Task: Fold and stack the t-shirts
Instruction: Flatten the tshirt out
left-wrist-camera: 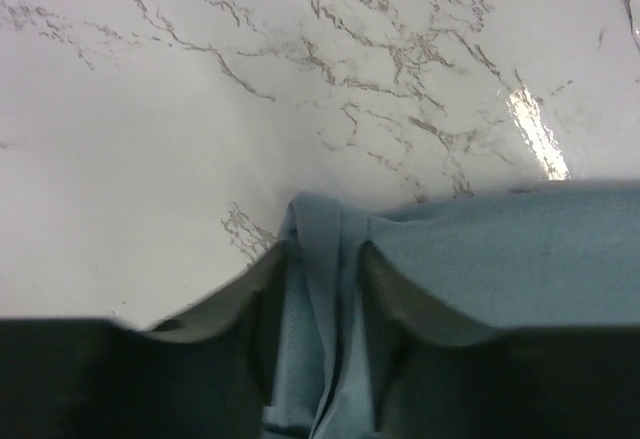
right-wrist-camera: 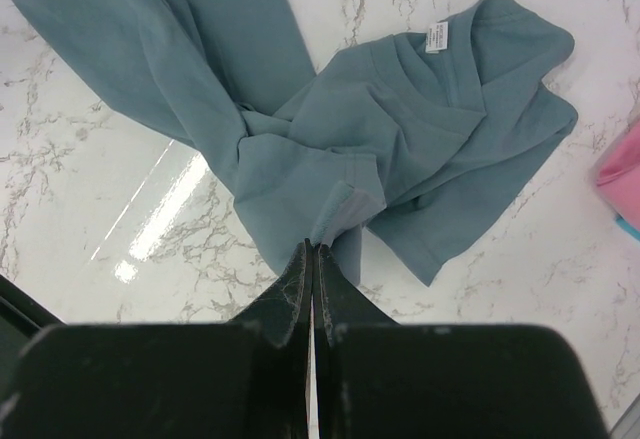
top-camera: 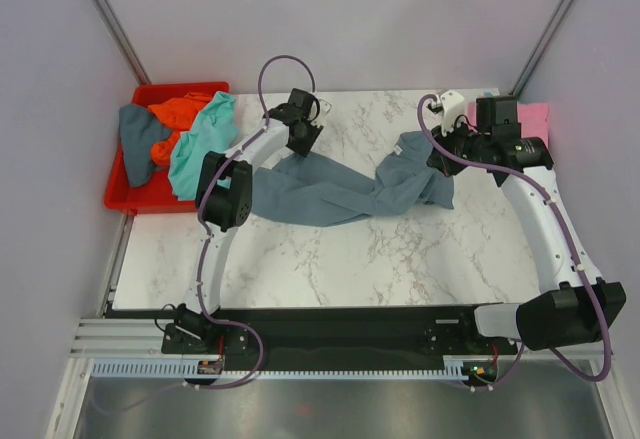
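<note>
A large slate blue-grey t-shirt (top-camera: 330, 194) lies twisted across the middle of the marble table, stretched between my two grippers. My left gripper (top-camera: 300, 144) is closing on its left end; in the left wrist view the cloth (left-wrist-camera: 500, 249) is bunched between the fingers of the left gripper (left-wrist-camera: 322, 254). My right gripper (top-camera: 440, 159) is shut on an edge of the shirt's right part; in the right wrist view the right gripper (right-wrist-camera: 313, 247) pinches a fold of the shirt (right-wrist-camera: 400, 129), whose white tag (right-wrist-camera: 437, 36) shows. A pink shirt (top-camera: 537, 116) lies at the back right.
A red bin (top-camera: 125, 197) stands on the table's back left corner and holds an orange shirt (top-camera: 180, 114), a teal shirt (top-camera: 205, 139) draped over its rim, and a dark grey-blue cloth (top-camera: 140, 139). The pink shirt (right-wrist-camera: 625, 174) shows at the right wrist view's edge.
</note>
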### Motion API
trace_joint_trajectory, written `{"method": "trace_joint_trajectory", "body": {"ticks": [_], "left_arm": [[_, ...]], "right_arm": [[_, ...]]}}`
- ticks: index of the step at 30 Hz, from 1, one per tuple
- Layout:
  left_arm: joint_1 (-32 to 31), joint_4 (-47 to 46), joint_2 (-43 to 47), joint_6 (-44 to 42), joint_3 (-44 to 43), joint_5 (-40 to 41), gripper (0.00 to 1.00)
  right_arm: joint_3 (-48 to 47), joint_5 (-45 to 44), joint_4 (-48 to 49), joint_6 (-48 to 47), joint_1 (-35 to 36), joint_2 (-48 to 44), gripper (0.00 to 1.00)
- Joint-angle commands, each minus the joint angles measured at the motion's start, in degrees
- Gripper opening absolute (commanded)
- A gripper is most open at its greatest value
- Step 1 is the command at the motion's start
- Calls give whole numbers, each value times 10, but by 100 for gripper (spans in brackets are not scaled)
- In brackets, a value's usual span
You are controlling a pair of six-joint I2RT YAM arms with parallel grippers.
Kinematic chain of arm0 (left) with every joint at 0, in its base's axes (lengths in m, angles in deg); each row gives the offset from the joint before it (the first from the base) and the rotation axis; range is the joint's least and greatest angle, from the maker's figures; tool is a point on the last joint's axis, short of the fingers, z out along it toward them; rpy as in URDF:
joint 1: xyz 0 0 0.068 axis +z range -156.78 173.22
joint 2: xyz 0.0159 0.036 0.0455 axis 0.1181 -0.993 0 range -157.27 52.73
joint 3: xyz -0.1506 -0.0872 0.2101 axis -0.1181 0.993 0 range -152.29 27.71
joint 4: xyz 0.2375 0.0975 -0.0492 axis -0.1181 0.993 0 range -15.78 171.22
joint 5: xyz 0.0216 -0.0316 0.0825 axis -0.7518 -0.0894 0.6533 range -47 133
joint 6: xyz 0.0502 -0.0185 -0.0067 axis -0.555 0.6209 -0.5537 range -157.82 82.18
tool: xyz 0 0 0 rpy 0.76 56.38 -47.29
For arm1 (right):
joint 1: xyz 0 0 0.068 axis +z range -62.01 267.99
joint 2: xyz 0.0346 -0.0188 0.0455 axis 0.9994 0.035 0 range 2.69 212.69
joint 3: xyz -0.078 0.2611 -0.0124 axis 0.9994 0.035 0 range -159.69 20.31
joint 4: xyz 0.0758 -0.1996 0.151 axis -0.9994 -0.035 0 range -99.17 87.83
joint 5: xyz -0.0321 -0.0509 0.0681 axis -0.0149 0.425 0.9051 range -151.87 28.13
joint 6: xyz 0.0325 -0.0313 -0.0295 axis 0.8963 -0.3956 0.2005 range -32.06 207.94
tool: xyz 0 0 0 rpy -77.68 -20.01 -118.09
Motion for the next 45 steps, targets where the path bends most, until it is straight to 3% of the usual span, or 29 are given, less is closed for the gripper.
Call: {"method": "trace_joint_trajectory", "body": {"ticks": [1, 3, 6, 11, 16, 23, 26, 31, 36, 41, 45], "left_arm": [[2, -18, 33, -10, -21, 14, 34], [2, -18, 33, -10, -21, 16, 11], [2, -19, 33, -9, -23, 22, 2], [2, -16, 57, -8, -64, 14, 2], [3, 33, 131, 9, -164, -32, 2], [9, 33, 301, 43, -143, -60, 2], [8, 47, 360, 27, -110, -68, 2], [8, 78, 424, 19, -36, -105, 3], [9, 125, 471, 33, 20, -165, 3], [9, 145, 487, 46, 45, -204, 2], [16, 126, 450, 67, 44, -159, 2]], "right_arm": [[-5, 15, 21, 6, -4, 3, 0], [-5, 16, 21, 6, -4, 5, 0], [-5, 17, 25, 7, -4, 10, 0], [-12, 8, 28, 4, -5, 17, 0], [-45, -133, 87, 35, -20, 38, 0], [-266, -178, 116, 97, -120, 105, 0], [-316, -193, 127, 108, -138, 113, 0], [-289, -111, 120, 129, -146, 77, 0], [-181, -10, 105, 127, -146, 4, 0], [-150, -9, 105, 104, -145, -60, 0], [-166, -1, 91, 90, -144, -82, 0]]}}
